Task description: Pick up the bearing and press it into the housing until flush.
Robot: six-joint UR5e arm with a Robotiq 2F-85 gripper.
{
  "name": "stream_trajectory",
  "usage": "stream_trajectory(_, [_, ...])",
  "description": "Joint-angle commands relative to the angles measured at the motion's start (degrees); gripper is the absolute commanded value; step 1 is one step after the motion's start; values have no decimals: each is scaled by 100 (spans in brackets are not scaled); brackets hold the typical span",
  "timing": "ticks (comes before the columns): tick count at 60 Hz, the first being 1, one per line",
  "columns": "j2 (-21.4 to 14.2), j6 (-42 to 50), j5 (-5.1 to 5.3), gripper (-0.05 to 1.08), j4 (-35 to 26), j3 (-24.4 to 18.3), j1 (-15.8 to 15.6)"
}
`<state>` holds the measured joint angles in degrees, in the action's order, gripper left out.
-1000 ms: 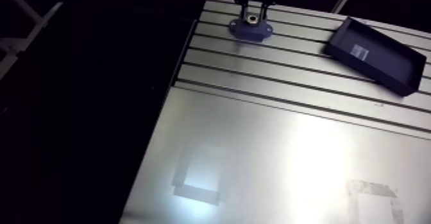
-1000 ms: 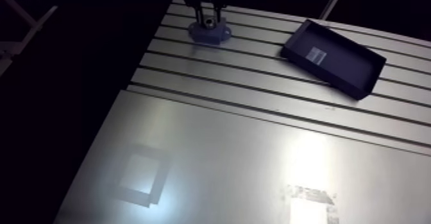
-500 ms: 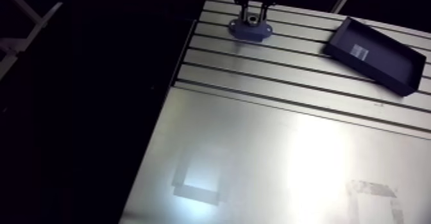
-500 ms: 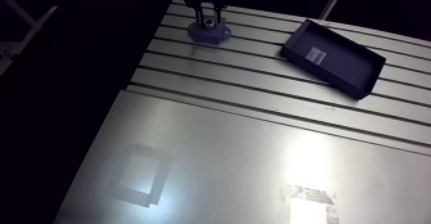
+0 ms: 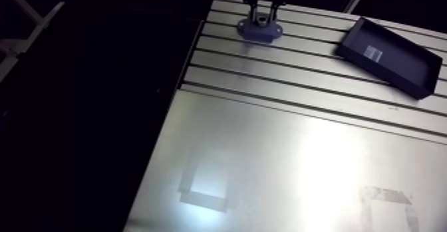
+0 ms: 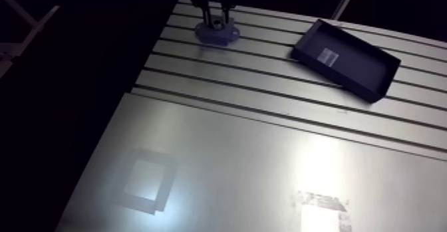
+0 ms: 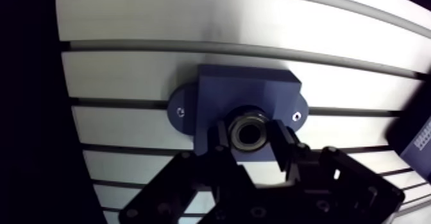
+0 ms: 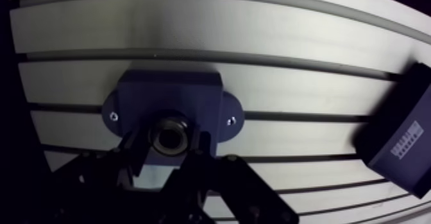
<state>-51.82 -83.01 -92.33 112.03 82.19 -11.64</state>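
The gripper (image 7: 249, 134) squeezes the bearing (image 7: 247, 126) between its two fingers, right at the hole of the blue housing (image 7: 247, 90). On the table (image 5: 286, 141), a dark tray (image 5: 389, 56) sits at the housing's 3 o'clock.

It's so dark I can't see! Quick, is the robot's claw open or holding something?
Gripper: shut on the bearing, right at the blue housing.
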Motion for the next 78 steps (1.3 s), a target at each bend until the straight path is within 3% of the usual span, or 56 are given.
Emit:
stream_trajectory(1, [11,0,0,73,-1,3,-6])
stream_trajectory(78, [20,-9,9,73,122,11,-14])
